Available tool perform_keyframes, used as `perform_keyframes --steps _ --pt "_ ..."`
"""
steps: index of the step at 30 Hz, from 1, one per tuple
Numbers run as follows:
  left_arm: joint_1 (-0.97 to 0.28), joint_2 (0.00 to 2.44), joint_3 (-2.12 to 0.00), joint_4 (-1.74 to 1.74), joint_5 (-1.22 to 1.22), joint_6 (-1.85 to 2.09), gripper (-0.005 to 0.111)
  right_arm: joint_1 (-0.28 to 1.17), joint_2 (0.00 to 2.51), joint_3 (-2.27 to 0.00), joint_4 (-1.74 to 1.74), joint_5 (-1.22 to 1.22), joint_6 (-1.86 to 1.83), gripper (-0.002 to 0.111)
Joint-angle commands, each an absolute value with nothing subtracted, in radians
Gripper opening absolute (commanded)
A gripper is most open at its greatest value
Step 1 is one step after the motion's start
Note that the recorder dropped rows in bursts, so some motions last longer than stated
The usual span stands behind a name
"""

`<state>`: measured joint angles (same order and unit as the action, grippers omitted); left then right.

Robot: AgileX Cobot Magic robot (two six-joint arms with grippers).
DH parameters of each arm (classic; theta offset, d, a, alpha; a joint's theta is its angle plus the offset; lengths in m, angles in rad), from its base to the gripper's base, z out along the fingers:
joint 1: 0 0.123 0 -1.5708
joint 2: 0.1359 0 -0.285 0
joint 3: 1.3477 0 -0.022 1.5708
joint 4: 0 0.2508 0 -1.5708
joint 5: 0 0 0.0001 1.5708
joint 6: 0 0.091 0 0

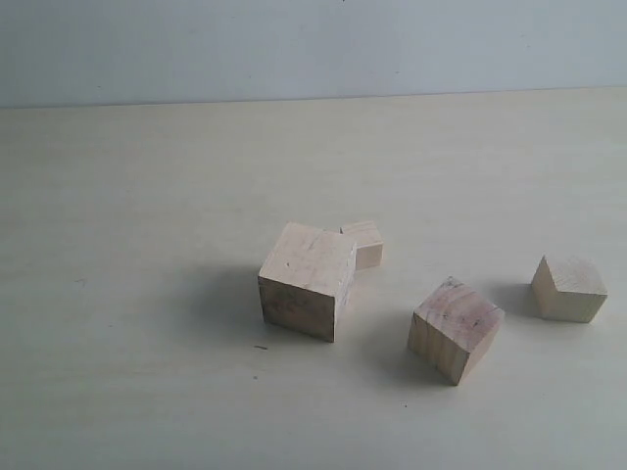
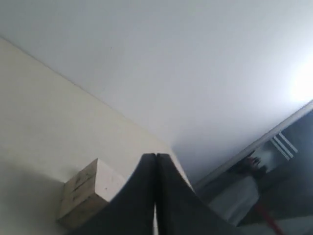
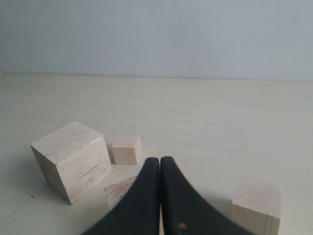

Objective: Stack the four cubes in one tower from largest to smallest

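Note:
All four cubes lie apart on the table, none stacked. The largest cube (image 1: 307,280) is pinkish-tan, with the smallest pale cube (image 1: 364,243) just behind it. The second cube (image 1: 455,328) lies to the right, and the third, paler cube (image 1: 569,288) sits far right. Neither gripper shows in the exterior view. In the right wrist view my right gripper (image 3: 160,160) is shut and empty, above the second cube (image 3: 120,191), which its fingers partly hide. The largest (image 3: 73,159), smallest (image 3: 127,148) and third (image 3: 257,205) cubes lie around it. My left gripper (image 2: 155,156) is shut and empty beside one wooden cube (image 2: 88,198).
The pale table (image 1: 147,196) runs back to a light grey wall (image 1: 294,49). The left wrist view shows a dark doorway or window area (image 2: 283,161) beyond the table's end.

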<state>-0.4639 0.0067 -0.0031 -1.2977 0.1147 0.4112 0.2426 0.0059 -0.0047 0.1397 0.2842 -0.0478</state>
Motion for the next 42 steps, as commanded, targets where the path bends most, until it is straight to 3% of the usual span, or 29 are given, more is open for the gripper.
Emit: perform_keyframes --steps 1,9,14,20,26,29,35,36,42 --pt "-0.464 0.000 0.000 -1.407 0.035 0.412 0.000 0.237 0.000 0.000 0.131 0.268 -0.047 0.000" --pt "-0.464 0.000 -0.023 -1.619 0.093 0.415 0.000 0.237 0.000 0.000 0.131 0.268 -0.047 0.000" --pt "-0.464 0.056 -0.302 -1.515 0.286 0.659 0.000 0.237 0.000 0.000 0.131 0.268 -0.047 0.000" --pt "-0.459 0.456 -0.668 -0.974 0.566 0.522 0.000 0.237 0.000 0.000 0.131 0.268 -0.047 0.000" --pt "-0.459 0.799 -0.790 -0.492 0.575 0.301 0.002 0.237 0.000 0.000 0.131 0.268 -0.047 0.000" --pt "-0.459 0.942 -0.796 -0.497 0.550 0.307 0.014 0.237 0.000 0.000 0.131 0.268 -0.047 0.000" --pt "-0.459 1.180 -0.796 -0.503 0.464 0.308 0.068 0.237 0.000 0.000 0.131 0.268 -0.047 0.000" --pt "-0.459 1.210 -0.801 -0.505 0.447 0.308 0.072 0.237 0.000 0.000 0.131 0.268 -0.047 0.000" --pt "-0.490 1.335 -0.891 -0.485 0.470 0.306 0.065 0.237 0.000 0.000 0.131 0.268 -0.047 0.000"
